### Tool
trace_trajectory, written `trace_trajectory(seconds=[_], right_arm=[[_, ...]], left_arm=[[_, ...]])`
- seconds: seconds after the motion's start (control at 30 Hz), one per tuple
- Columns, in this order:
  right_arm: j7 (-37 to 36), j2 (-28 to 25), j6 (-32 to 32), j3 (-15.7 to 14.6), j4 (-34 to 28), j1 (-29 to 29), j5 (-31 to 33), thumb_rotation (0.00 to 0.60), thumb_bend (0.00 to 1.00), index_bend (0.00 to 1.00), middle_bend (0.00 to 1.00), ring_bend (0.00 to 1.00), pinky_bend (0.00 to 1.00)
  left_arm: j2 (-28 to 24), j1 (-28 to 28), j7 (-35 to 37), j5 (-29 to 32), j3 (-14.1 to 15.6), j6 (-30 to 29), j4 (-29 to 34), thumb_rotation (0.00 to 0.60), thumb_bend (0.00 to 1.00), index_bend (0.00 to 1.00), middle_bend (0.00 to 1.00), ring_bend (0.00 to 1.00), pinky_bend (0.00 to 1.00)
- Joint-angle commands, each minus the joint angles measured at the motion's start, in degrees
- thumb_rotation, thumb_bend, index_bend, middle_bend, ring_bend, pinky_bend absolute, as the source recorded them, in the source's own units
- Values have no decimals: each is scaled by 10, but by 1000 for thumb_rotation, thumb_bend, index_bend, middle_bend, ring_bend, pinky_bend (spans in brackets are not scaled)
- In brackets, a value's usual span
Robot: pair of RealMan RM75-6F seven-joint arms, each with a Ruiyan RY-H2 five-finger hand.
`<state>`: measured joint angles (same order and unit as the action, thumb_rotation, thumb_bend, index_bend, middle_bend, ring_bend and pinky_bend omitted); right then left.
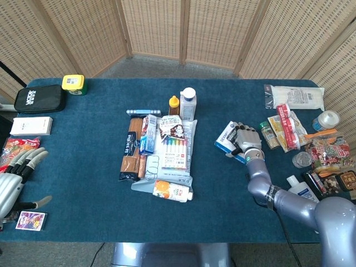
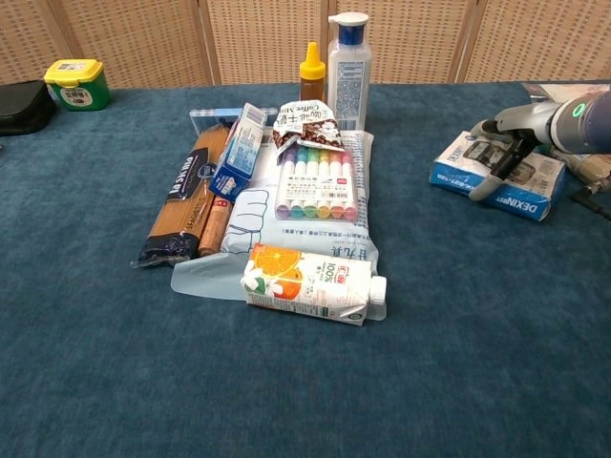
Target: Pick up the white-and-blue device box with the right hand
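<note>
Right hand [image 2: 503, 153] fingers grasping 1 device box [image 2: 495, 177] | left hand [image 1: 12, 183] released | 1 juice carton [image 2: 310, 283]

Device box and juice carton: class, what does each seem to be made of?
Device box: apparently printed cardboard, slightly glossy, with sharp folded edges, under the right hand. Juice carton: probably coated paperboard, with a smooth printed skin and a white cap.

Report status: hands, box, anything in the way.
Right hand on the box, fingers draped over its top; grip not confirmed. Left hand open, idle at table edge. Box on the cloth. Nothing blocking; spice jar close beside it.
</note>
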<state>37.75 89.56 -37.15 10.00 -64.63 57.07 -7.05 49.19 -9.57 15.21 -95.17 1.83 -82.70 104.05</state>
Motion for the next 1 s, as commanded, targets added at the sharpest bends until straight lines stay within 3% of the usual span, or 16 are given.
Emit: trace_trajectory(seconds=[0.03,0.2,0.3,0.4,0.57,1.0], right_arm=[[-21,-2,14,0,11,-7,-15,551,0,0,34,117,159],[-53,-7,14,2,8,-17,-49,598,0,0,277,548,628],[-72,-12,8,5,3,-24,-67,600,0,0,395,706,760],[-86,-19,4,4,-5,-29,-83,600,0,0,461,803,815],[-110,-38,-15,6,-37,-41,-118,599,0,0,503,868,839],[-162,-156,-101,36,-234,-75,-246,600,0,0,507,881,840]], left_arm=[[0,0,0,-2,-1,-2,0,600,184,0,0,0,0],[0,0,-2,-6,-1,-4,2,600,184,0,0,0,0],[0,1,-3,-8,-1,-7,3,600,184,0,0,0,0],[0,2,-2,-8,-1,-9,2,600,184,0,0,0,0],[0,5,-1,-8,0,-11,0,600,184,0,0,0,0],[6,5,2,-12,0,-14,-6,600,183,0,0,0,0]])
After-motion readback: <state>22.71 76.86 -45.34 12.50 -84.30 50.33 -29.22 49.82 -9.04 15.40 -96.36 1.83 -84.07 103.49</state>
